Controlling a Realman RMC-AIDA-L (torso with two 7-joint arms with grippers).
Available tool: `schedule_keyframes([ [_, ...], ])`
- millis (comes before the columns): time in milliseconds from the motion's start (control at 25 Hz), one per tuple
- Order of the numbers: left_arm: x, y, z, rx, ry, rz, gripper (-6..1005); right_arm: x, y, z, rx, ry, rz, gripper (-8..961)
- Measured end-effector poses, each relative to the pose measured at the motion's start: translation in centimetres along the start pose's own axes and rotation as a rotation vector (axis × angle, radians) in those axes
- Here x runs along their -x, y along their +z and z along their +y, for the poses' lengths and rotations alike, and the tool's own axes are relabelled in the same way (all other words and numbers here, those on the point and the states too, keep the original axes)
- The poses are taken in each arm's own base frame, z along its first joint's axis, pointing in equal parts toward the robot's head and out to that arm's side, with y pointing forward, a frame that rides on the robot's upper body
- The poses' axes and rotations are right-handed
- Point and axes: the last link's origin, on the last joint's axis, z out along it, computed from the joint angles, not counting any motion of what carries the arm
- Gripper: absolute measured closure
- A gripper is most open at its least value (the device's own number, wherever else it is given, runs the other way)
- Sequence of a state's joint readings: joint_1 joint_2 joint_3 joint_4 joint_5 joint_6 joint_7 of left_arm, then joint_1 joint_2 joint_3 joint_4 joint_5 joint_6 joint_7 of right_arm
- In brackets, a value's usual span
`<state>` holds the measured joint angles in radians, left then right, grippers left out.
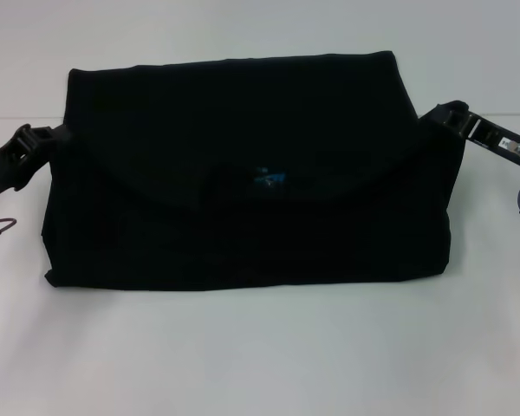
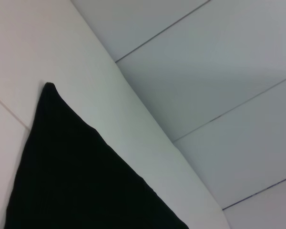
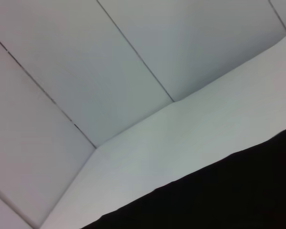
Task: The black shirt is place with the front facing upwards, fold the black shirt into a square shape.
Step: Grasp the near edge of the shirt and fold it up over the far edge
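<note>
Sideways: black shirt (image 1: 243, 165), long axis left-right

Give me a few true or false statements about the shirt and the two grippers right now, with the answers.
1. The shirt lies folded on the white table. True.
2. The left gripper is at the shirt's left edge. True.
3. The right gripper is parked near the table's front edge. False: it is at the shirt's upper right corner.
4. The shirt's white lettering is showing. False: only black cloth and a small blue label show.
5. The shirt is spread out flat with both sleeves showing. False: it is folded into a wide block, no sleeves visible.
</note>
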<state>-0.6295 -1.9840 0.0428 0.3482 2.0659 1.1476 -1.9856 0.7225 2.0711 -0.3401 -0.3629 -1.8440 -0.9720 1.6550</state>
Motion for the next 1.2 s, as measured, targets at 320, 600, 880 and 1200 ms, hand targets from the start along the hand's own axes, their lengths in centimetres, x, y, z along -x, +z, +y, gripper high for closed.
schedule_keyframes([
  [320,0.6,0.3,-0.2,-0.017,-0.004,-0.004,951,-0.6,0.5,-0.1,-0.035,-0.016,0.003,919],
  [600,0.9,0.7,-0.1,-0.018,-0.001,-0.004,949,-1.3,0.9,-0.4,-0.077,-0.025,0.026,919],
  [880,1.2,0.2,-0.6,-0.015,-0.003,0.068,947,-1.8,0.9,-0.8,-0.107,-0.052,0.057,906],
  [1200,1.5,-1.5,-1.7,-0.027,-0.004,0.09,676,-1.1,-0.6,-1.5,-0.078,-0.046,0.029,631],
])
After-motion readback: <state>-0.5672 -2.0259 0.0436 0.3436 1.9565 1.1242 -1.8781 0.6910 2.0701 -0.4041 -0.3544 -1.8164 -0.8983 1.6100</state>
